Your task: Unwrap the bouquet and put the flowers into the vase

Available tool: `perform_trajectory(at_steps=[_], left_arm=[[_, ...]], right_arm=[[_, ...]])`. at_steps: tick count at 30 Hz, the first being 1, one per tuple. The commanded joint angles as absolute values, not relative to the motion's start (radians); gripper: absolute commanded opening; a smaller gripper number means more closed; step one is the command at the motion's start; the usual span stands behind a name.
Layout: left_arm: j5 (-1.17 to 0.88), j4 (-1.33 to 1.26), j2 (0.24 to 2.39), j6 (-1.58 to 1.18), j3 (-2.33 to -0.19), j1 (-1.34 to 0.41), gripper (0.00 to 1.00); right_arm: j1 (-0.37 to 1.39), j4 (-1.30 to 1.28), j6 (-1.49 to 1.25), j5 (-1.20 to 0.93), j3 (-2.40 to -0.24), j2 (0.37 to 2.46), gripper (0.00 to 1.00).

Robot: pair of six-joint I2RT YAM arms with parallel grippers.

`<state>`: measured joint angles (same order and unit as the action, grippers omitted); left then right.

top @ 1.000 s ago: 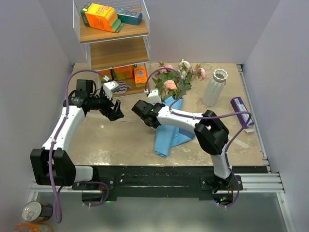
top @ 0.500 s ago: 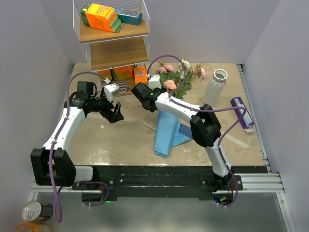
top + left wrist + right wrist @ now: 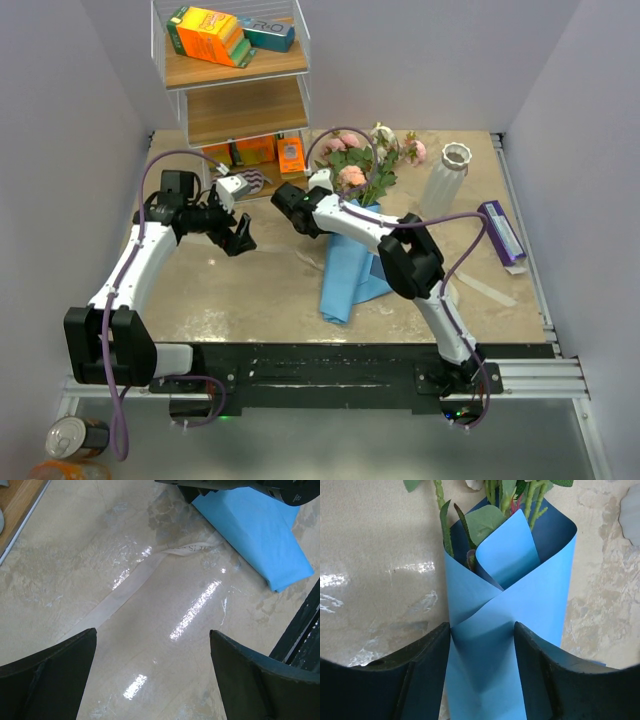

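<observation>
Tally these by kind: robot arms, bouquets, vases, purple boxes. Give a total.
Robot arms: 2 (left arm, right arm)
Bouquet: 1
Vase: 1
Purple box: 1
Total: 5

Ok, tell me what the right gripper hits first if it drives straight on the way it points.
The bouquet. In the right wrist view its blue paper wrap lies dead ahead, framed between the open fingers of the right gripper. How much gap is left is unclear, and it may already be touching.
</observation>
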<state>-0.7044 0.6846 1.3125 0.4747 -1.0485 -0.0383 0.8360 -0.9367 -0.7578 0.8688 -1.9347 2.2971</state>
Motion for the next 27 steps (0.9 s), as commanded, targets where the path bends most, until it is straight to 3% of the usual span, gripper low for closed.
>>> perform_trajectory(at_steps=[1,6,14,19,24,27], left_arm=[[-0.732,0.644,1.285,0.486,-1.035,-0.029,0.99],[-0.726,0.637,1.284,0.489,-1.019,-0.029,0.99],[-0.723,0.618,1.282,0.485,-1.002,-0.031,0.99],[-0.729,0.612,1.293,0.476,-1.003,-0.031,0.99],[-0.723,0.617,1.292,0.471,-1.014,-0.029,0.99],[-0.719,0.624,1.290,0.471,-1.023,-0.029,0.99]], right_arm=[[0.821,-0.962,-0.792,0.890,-1.933,2.240,0.55],[0.818,-0.965,-0.782,0.890,-1.956,2.238,0.50],[0.818,-0.973,-0.772,0.896,-1.970,2.180,0.17],[0.819,-0.976,-0.753,0.910,-1.971,2.129,0.13],[0.819,-0.948,-0.724,0.904,-1.954,2.033,0.00],[0.819,-0.911,-0.716,0.882,-1.912,1.979,0.00]])
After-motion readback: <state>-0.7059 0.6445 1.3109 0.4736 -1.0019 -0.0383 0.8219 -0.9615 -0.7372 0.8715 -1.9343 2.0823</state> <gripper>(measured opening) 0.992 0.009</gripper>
